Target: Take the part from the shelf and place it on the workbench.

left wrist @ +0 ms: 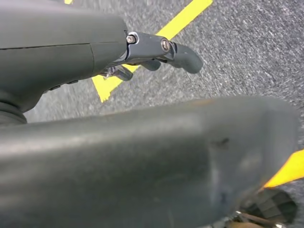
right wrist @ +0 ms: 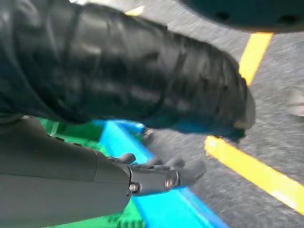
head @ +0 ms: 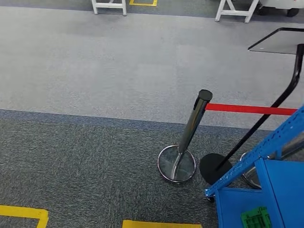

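The blue shelf [head: 266, 187] fills the lower right corner of the head view, with a green object [head: 255, 218] on its lower level. In the right wrist view my right hand [right wrist: 161, 173] hangs with its fingers stretched out and nothing in them, over the blue shelf edge [right wrist: 168, 209] and a green surface [right wrist: 71, 130]. My left hand [left wrist: 157, 52] hangs over grey carpet in the left wrist view, fingers out straight and apart, holding nothing.
A chrome barrier post [head: 186, 137] with a red belt [head: 251, 109] stands just left of the shelf. Beside it is a black stand [head: 215, 167] carrying a dark tray [head: 280, 42]. Yellow floor tape [head: 25, 212] runs along the near carpet. White frame legs [head: 109, 6] stand far off.
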Tool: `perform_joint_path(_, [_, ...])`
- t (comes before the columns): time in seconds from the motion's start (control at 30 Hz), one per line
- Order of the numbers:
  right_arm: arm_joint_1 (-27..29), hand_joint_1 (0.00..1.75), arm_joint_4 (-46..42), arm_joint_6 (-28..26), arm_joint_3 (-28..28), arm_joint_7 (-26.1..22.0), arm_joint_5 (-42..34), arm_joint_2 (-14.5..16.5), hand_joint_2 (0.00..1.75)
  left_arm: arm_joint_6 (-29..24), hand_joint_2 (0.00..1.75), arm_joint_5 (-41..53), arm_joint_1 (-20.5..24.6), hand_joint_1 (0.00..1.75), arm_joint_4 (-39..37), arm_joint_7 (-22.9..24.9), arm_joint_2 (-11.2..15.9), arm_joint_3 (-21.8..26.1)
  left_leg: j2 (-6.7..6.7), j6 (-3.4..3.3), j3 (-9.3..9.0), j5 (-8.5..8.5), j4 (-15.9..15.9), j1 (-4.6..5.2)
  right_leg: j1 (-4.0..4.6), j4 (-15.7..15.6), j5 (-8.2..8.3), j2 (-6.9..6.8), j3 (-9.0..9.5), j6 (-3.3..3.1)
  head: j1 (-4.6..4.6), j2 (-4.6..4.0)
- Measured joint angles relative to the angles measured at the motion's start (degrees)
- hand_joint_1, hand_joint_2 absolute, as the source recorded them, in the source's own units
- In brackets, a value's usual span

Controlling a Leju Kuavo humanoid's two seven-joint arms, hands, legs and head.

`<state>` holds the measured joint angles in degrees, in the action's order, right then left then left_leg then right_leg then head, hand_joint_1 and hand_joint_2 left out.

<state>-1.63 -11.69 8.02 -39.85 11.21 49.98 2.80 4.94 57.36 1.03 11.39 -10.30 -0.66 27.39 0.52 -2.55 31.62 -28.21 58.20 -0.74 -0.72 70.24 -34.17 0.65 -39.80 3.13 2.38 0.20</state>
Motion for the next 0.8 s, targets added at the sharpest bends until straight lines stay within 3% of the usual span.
perform_joint_path(0.03, [-0.04,0.00,0.00,-0.03,-0.01,-0.02,-0.01,0.00,0.00,0.00,0.00,0.03,-0.09,0.00,-0.01,0.01,0.04,0.00,0.85,-0.01,0.06,-0.01,0.01,0.10,-0.09,2.89,-1.09,-0.28,-1.23,0.16,0.02,0.00])
perform_joint_path(0.07, [-0.01,0.00,0.00,-0.08,-0.01,-0.04,-0.02,0.00,0.00,-0.02,0.00,0.08,-0.08,0.00,-0.01,0.00,0.08,0.00,1.63,0.00,0.07,-0.03,0.02,0.16,-0.14,3.76,-1.06,-0.40,-1.39,0.25,0.02,0.00])
perform_joint_path(0.1, [0.05,0.00,0.00,-0.14,-0.02,-0.10,-0.05,0.00,0.00,-0.06,0.00,0.16,-0.01,0.00,-0.01,-0.01,0.08,-0.01,2.32,0.05,0.05,-0.07,0.03,0.19,-0.16,2.27,0.01,-0.57,-0.33,0.27,0.03,0.00])
perform_joint_path(0.13, [0.11,0.00,0.00,-0.19,-0.03,-0.23,-0.08,0.00,0.00,-0.12,0.00,0.25,0.07,0.00,-0.01,-0.01,0.05,-0.01,2.94,0.13,-0.01,-0.12,0.03,0.19,-0.15,-1.27,1.72,-0.99,1.80,0.20,0.05,0.00])
perform_joint_path(0.2, [0.03,0.00,0.00,-0.24,-0.04,-0.58,-0.12,0.01,0.00,-0.25,0.00,0.42,0.14,0.00,-0.01,-0.04,-0.03,-0.01,4.03,0.54,-0.23,-0.37,0.10,0.34,0.00,-9.40,4.64,-3.29,6.56,-0.16,0.03,0.00])
perform_joint_path(0.23, [-0.07,0.00,0.00,-0.24,-0.05,-0.73,-0.13,0.01,0.00,-0.28,0.00,0.49,0.15,0.00,-0.01,-0.08,-0.05,-0.01,4.49,0.86,-0.37,-0.48,0.15,0.40,0.13,-11.76,5.35,-4.09,7.91,-0.40,-0.04,0.00])
perform_joint_path(0.27, [-0.13,0.00,0.00,-0.25,-0.07,-0.80,-0.15,0.02,0.00,-0.31,0.00,0.55,0.18,0.00,-0.01,-0.12,-0.09,-0.01,4.93,1.24,-0.52,-0.56,0.17,0.43,0.30,-12.74,5.58,-4.53,8.35,-0.65,-0.10,0.00])
perform_joint_path(0.33, [-0.10,0.00,0.00,-0.30,-0.12,-0.84,-0.18,0.02,0.00,-0.33,0.00,0.61,0.30,0.00,-0.01,-0.19,-0.17,-0.01,5.63,2.05,-0.87,-0.69,0.10,0.21,0.47,-12.90,5.89,-3.43,8.32,-1.30,-0.19,0.00])
perform_joint_path(0.4, [-0.11,0.00,0.00,-0.34,-0.17,-0.84,-0.20,0.03,0.00,-0.37,0.00,0.61,0.37,0.00,-0.01,-0.19,-0.22,-0.01,3.99,2.74,-0.62,-1.98,1.48,-0.08,0.33,-13.43,6.35,-2.43,8.82,-2.13,-0.37,0.01])
perform_joint_path(0.47, [-0.19,0.00,0.00,-0.35,-0.20,-0.79,-0.22,0.04,0.00,-0.42,0.00,0.61,0.22,0.00,-0.03,-0.19,-0.29,-0.01,1.09,3.03,1.74,-5.38,7.28,-0.23,0.23,-13.71,6.67,-1.32,9.06,-2.72,-0.72,0.01])
perform_joint_path(0.53, [-0.22,0.00,0.00,-0.33,-0.22,-0.77,-0.27,0.04,0.00,-0.45,0.00,0.61,-0.12,0.00,-0.07,-0.19,-0.34,0.01,0.04,3.10,5.12,-8.36,14.59,-0.24,0.38,-13.68,6.70,0.16,9.01,-2.97,-0.91,0.01])
perform_joint_path(0.57, [-0.21,0.00,0.00,-0.30,-0.24,-0.76,-0.32,0.04,0.00,-0.49,0.00,0.63,-0.24,0.00,-0.09,-0.19,-0.32,0.01,-0.05,3.09,6.04,-8.42,16.25,-0.23,0.46,-13.65,6.68,0.96,9.04,-3.01,-0.93,0.01])
perform_joint_path(0.6, [-0.20,0.00,0.00,-0.26,-0.26,-0.75,-0.40,0.04,0.00,-0.54,0.00,0.68,-0.27,0.00,-0.09,-0.19,-0.31,0.02,-0.16,3.02,5.97,-7.22,15.62,-0.22,0.51,-13.59,6.67,1.77,9.09,-3.00,-0.96,0.01])
perform_joint_path(0.63, [-0.19,0.00,0.00,-0.21,-0.30,-0.73,-0.48,0.04,0.00,-0.59,0.00,0.74,-0.23,0.00,-0.09,-0.19,-0.31,0.02,-0.46,2.88,4.93,-5.06,12.81,-0.23,0.53,-13.51,6.63,2.55,9.17,-2.95,-0.98,0.01])
perform_joint_path(0.7, [-0.21,0.00,0.01,-0.12,-0.43,-0.76,-0.62,0.08,0.00,-0.69,0.00,0.85,-0.16,0.00,-0.10,-0.19,-0.31,0.01,-2.58,2.47,1.89,-1.04,5.04,-0.33,0.55,-13.11,6.41,3.96,9.07,-2.61,-1.03,0.00])
perform_joint_path(0.77, [-0.22,0.00,0.02,-0.06,-0.58,-0.98,-0.65,0.14,0.00,-0.76,0.00,0.95,-0.09,0.00,-0.13,-0.18,-0.30,0.00,-4.29,2.14,0.33,0.01,1.07,-0.32,0.45,-12.72,6.32,5.17,8.50,-1.94,-1.09,0.01])
perform_joint_path(0.8, [-0.17,0.00,0.02,-0.04,-0.66,-1.10,-0.64,0.15,0.00,-0.79,0.00,1.00,-0.05,0.00,-0.14,-0.16,-0.31,0.01,-4.26,1.95,0.23,-0.20,0.76,-0.22,0.37,-12.65,6.38,5.71,8.17,-1.52,-1.10,0.02])
